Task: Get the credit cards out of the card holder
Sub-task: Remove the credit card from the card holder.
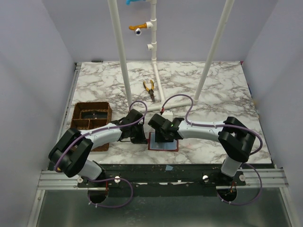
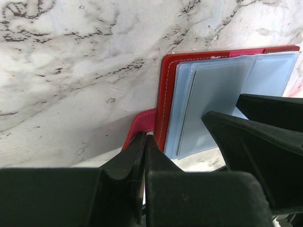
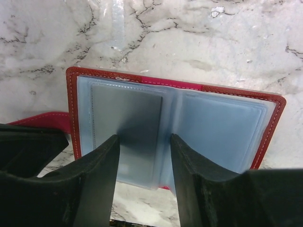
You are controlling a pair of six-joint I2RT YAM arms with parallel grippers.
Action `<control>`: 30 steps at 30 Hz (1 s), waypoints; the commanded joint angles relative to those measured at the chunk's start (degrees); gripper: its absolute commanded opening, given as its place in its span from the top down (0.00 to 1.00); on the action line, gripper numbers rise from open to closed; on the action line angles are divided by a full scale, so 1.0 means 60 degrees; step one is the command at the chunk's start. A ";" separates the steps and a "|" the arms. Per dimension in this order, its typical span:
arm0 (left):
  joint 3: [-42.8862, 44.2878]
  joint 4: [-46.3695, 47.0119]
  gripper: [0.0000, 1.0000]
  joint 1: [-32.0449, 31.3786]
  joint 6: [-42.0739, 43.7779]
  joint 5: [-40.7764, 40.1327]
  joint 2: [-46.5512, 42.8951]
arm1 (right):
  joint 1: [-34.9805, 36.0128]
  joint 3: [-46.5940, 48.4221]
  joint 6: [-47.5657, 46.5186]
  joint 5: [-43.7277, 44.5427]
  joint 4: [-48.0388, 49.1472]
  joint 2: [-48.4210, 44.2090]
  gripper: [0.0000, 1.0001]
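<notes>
Right jaws stand spread astride the grey card (image 3: 127, 118) in the open card holder (image 3: 222, 127), which lies on the counter (image 3: 189, 38). Left jaws, pressed together, seem to pinch its red tab (image 2: 142, 124). Hold that anchor, nip only the card's edge and draw it along the sleeve.

Left arm (image 1: 102, 135) and right arm (image 1: 201, 130) reach inward, wrists low; left jaws pressed together, right jaws parted

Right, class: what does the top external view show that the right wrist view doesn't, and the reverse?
Only top external: the brown tray and the pliers. Only right wrist: the card holder's white stitching, and the right gripper open over the two pale blue panels. Both: the red holder lying open on the marble table.
</notes>
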 commanded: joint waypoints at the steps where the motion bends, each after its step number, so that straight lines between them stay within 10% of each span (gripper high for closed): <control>1: -0.0048 0.0176 0.98 0.0038 -0.0012 -0.0009 0.0115 | 0.0113 0.0235 0.0053 0.0406 -0.0431 0.0385 0.56; 20: -0.0151 0.0103 0.99 0.0118 0.0058 -0.0008 -0.0011 | -0.0308 -0.1555 0.0570 -0.0152 0.0399 -0.0342 0.99; 30: 0.0171 -0.0230 0.97 0.0100 0.0470 0.0115 -0.0457 | -0.0900 -0.3108 0.0460 -0.1981 0.2706 -0.0910 0.99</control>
